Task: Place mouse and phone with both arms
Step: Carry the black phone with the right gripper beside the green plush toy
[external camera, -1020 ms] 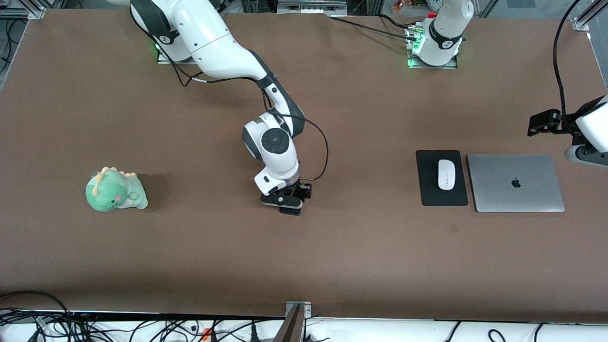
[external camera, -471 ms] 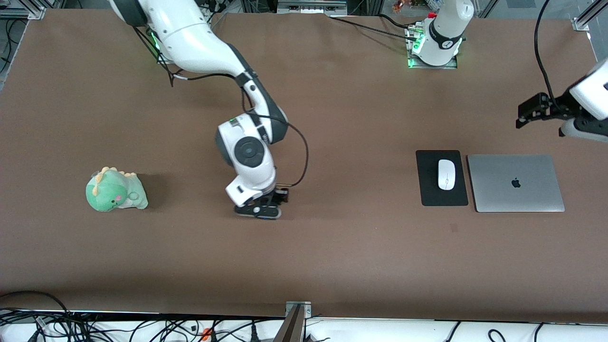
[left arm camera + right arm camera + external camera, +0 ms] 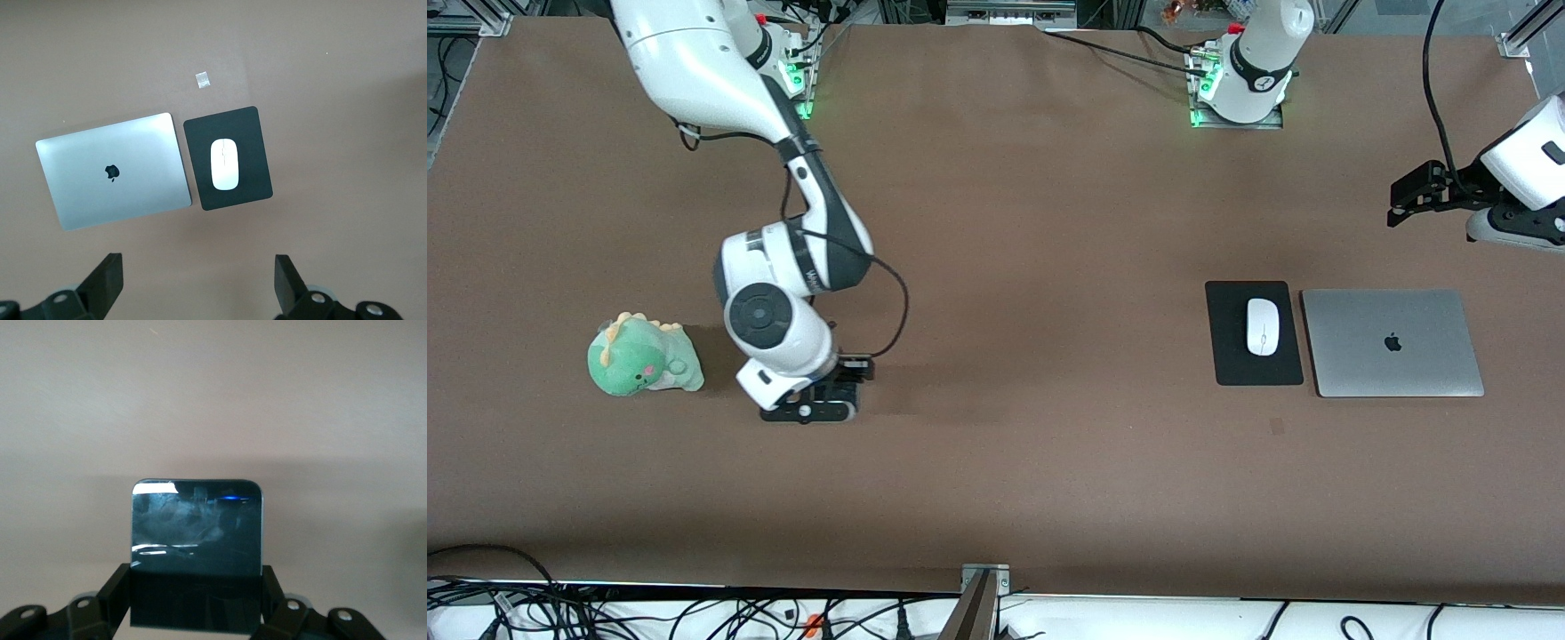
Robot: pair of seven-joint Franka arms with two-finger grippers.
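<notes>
Green dinosaur plush (image 3: 643, 356) beside right claw (image 3: 818, 404)

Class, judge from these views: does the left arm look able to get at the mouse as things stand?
Probably yes. The left gripper hangs open above the table, and the mouse lies uncovered on the mouse pad, with nothing between them.

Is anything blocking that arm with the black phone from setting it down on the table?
Nothing visible does. The right gripper holds the phone over bare table. The green dinosaur plush sits beside it, toward the right arm's end, apart from the gripper.
</notes>
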